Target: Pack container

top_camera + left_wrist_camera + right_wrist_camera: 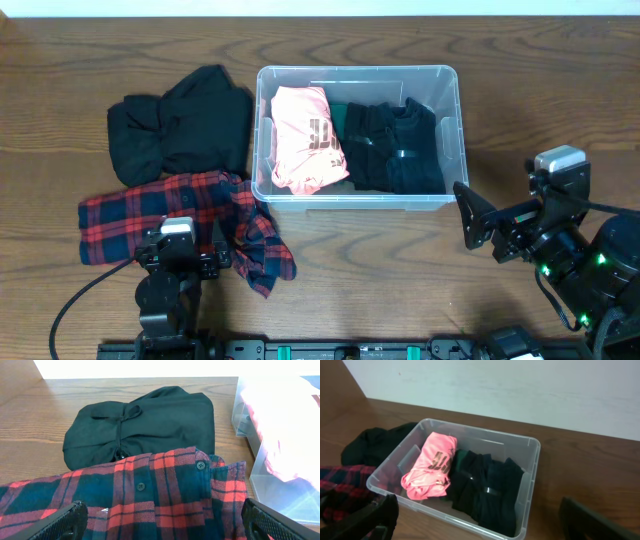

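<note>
The clear plastic container [451,120] stands at the table's middle back. It holds a folded pink garment [308,138] on its left and dark folded clothes [395,145] on its right. It also shows in the right wrist view [530,467]. A red plaid shirt [170,212] lies left of it, with a black garment [180,120] behind. My left gripper [162,522] is open, low over the plaid shirt [165,490]. My right gripper [485,520] is open and empty, right of the container.
The black garment [145,422] lies just beyond the plaid shirt in the left wrist view, with the container's corner [260,467] at the right. A pale wall [520,390] runs behind the table's far edge.
</note>
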Available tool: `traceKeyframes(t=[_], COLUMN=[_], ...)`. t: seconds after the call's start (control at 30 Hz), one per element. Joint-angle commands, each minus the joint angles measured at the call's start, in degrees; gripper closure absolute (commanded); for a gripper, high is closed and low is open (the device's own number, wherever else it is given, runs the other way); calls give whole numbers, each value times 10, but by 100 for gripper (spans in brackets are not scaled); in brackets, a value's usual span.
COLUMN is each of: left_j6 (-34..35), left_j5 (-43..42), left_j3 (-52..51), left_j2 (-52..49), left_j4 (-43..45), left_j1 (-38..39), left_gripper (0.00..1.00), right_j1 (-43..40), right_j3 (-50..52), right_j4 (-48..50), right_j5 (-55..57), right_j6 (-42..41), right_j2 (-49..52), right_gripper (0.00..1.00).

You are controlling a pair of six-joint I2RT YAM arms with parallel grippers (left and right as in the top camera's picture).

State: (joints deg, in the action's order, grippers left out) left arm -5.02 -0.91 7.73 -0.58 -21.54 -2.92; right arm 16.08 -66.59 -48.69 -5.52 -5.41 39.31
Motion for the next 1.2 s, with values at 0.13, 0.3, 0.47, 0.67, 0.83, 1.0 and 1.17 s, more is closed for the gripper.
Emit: traceKeyframes(t=[0.13, 0.3, 0.47, 0.67, 0.83, 1.0, 1.17], left_j6=[-10, -10, -10, -10, -10, -10, -10], left_j5=[4, 4, 4, 4, 4, 4, 4], left_j3=[-13, -13, -13, -13, -13, -13, -13], left_j2=[4, 4, 4, 4, 4, 4, 4], left_j4=[0, 0, 0, 0, 0, 0, 0], left_j1=[-3, -3, -3, -3, -3, -3, -3], left_gripper=[2, 2, 2, 2, 2, 2, 2], right_j1=[-5, -5, -5, -5, -5, -5, -5], right_j3=[-2, -2, 0, 0, 0, 0, 0], right_j4=[0, -20, -54, -79, -79, -94, -116], right_j5=[10, 11, 123, 186, 187, 180, 177], right_j6=[7, 8, 17, 18, 24, 27, 27], right_j2=[1, 1, 1, 1, 1, 1, 1], right_gripper=[1, 1, 1, 1, 1, 1, 1])
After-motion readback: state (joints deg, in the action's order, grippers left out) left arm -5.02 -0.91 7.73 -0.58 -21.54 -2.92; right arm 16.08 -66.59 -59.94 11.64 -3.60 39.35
